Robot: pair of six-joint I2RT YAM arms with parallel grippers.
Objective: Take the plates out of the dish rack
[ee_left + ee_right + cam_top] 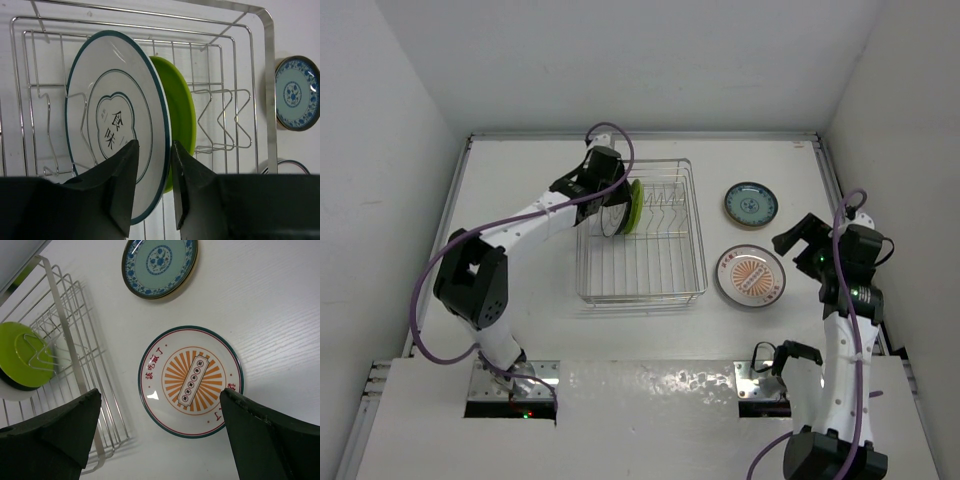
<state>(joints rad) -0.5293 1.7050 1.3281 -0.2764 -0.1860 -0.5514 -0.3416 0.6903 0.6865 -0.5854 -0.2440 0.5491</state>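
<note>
In the dish rack [642,292] two plates stand upright on the tines. One is a white plate with a teal rim [115,100], and a lime green plate [181,110] stands right behind it. My left gripper [155,160] is closing on the white plate's upper rim, one finger on its face and the other between the two plates. A white plate with an orange sunburst [191,381] and a blue-centred plate [160,265] lie flat on the table right of the rack. My right gripper [160,391] hangs open above the sunburst plate and holds nothing.
The rack's wire side [65,330] runs close to the left of the sunburst plate. Further zigzag tines [225,120] stand behind the green plate. White walls enclose the table on the left, back and right.
</note>
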